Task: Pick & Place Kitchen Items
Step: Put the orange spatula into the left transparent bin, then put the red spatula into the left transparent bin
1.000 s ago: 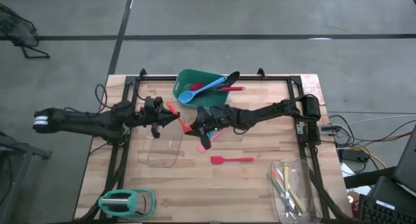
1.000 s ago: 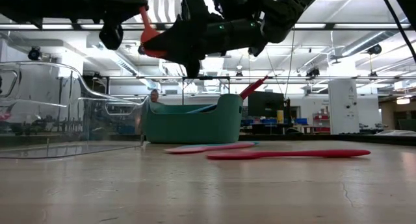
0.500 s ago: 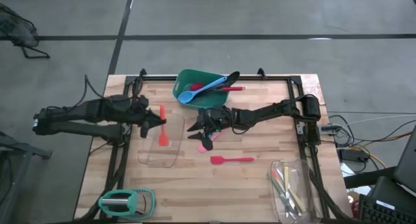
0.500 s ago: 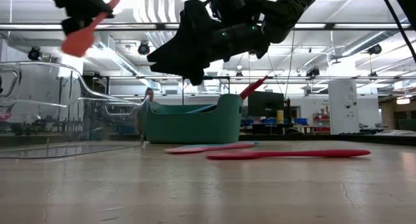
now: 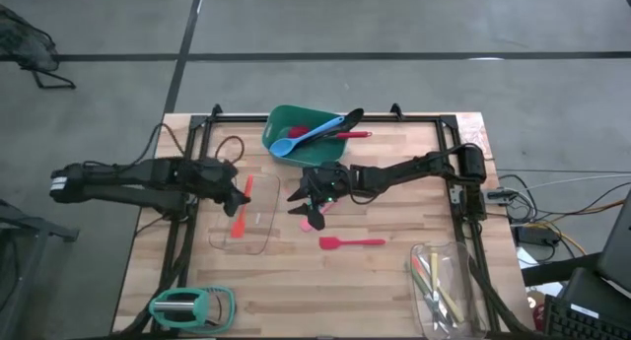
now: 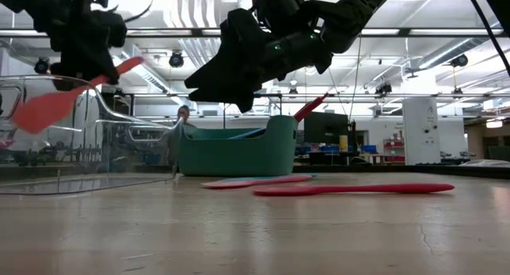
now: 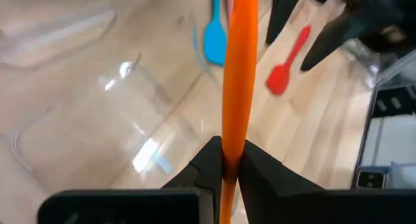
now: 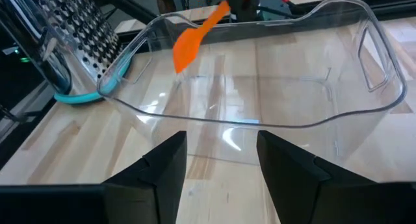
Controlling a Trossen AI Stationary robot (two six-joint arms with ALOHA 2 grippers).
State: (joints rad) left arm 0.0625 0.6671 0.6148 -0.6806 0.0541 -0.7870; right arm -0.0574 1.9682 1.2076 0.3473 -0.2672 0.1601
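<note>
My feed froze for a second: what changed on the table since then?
The left end effector, shut on the orange spatula, carried it away from the right end effector, which let it go, to above the clear glass tray. The green tub and red spatula stayed put.

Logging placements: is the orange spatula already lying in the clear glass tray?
No. The orange spatula hangs tilted above the clear glass tray, its handle clamped in the left gripper.

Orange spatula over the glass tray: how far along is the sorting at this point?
Midway. Done: several utensils sit in the green tub. In hand: the left hand grips the orange spatula above the clear glass tray. The right hand is open and empty. Left: the red spatula and pink spatula lie on the table.
</note>
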